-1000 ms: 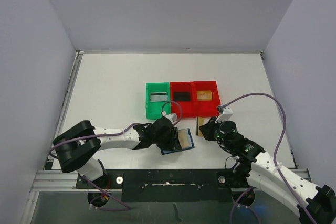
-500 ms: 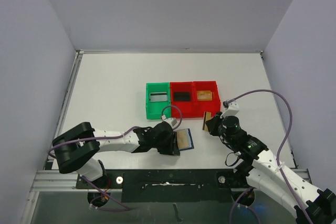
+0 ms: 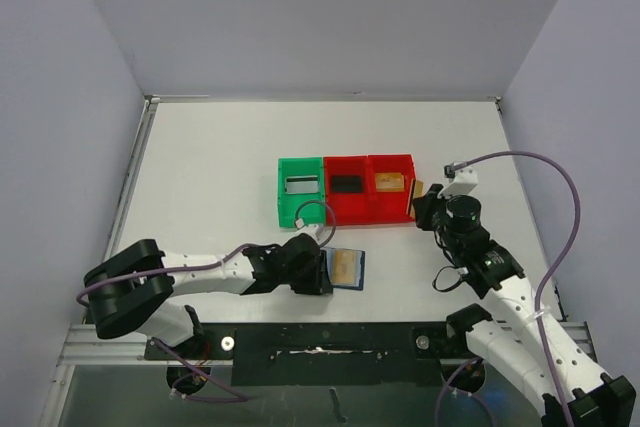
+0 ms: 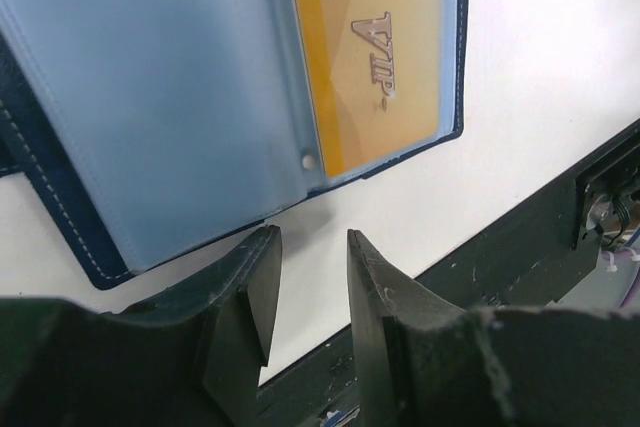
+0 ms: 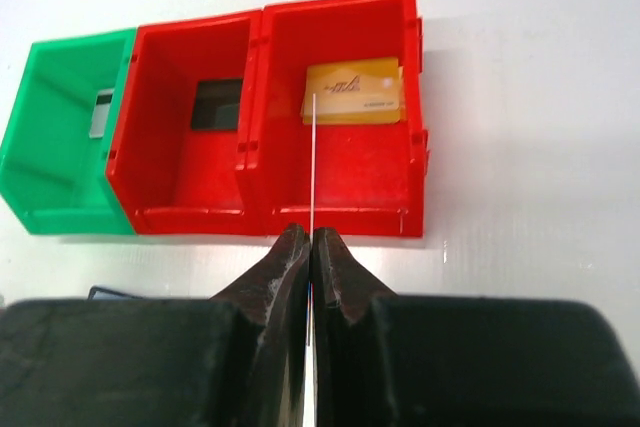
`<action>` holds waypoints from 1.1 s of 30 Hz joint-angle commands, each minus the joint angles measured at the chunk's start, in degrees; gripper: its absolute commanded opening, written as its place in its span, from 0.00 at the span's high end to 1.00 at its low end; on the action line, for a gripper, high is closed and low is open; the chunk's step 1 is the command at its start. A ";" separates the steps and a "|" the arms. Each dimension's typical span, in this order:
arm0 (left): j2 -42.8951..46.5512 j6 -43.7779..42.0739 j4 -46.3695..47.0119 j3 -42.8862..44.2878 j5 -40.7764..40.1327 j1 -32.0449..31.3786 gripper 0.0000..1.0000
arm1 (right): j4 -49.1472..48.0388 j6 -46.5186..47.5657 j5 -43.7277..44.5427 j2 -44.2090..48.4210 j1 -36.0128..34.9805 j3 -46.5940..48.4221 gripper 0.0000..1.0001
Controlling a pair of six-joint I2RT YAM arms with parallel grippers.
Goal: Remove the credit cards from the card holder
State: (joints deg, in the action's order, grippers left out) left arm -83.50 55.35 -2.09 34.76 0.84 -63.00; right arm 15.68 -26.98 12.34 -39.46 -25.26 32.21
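Note:
The dark blue card holder (image 3: 350, 269) lies open near the front edge, and a gold credit card (image 4: 380, 57) sits in its clear pocket. My left gripper (image 3: 320, 273) rests at the holder's left side. Its jaws (image 4: 307, 242) stand open just off the holder's edge (image 4: 150, 117), with only bare table between them. My right gripper (image 3: 421, 201) is shut on a thin tan card (image 3: 417, 190) by the right red bin's right end. In the right wrist view that card (image 5: 312, 147) shows edge-on, rising from the closed gripper (image 5: 311, 237) over the bin.
Three bins stand in a row: green (image 3: 300, 215) with a greyish card (image 3: 300, 185), middle red (image 3: 347, 212) with a black card (image 3: 347, 184), right red (image 3: 392, 212) with a gold card (image 5: 352, 91). The black mounting rail (image 3: 320, 339) runs along the near edge.
My right gripper has carried its card up and to the right, from just in front of the right red bin to its right end. The left gripper has drawn back a little to the left.

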 commanded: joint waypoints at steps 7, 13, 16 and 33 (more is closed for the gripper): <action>9.23 -2.46 2.13 -1.41 0.37 0.16 0.69 | -12.78 -1.18 -36.05 -8.09 28.07 7.18 1.00; 17.28 -2.73 -2.24 -3.12 -3.47 1.52 0.68 | -23.09 5.45 -44.88 -11.41 32.00 7.45 1.00; 20.61 -3.26 -4.94 -3.62 -4.00 3.93 0.67 | -20.95 20.26 -42.22 -12.69 26.58 8.46 0.99; 27.91 -3.50 -10.04 -6.20 -2.47 11.82 0.67 | -1.34 73.90 -27.78 -23.38 13.05 14.30 1.00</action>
State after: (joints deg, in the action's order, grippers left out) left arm -56.62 51.86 -13.06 28.47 -2.33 -51.53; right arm 16.36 37.95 -13.69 -62.26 -10.20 45.63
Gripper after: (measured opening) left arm 0.327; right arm 0.031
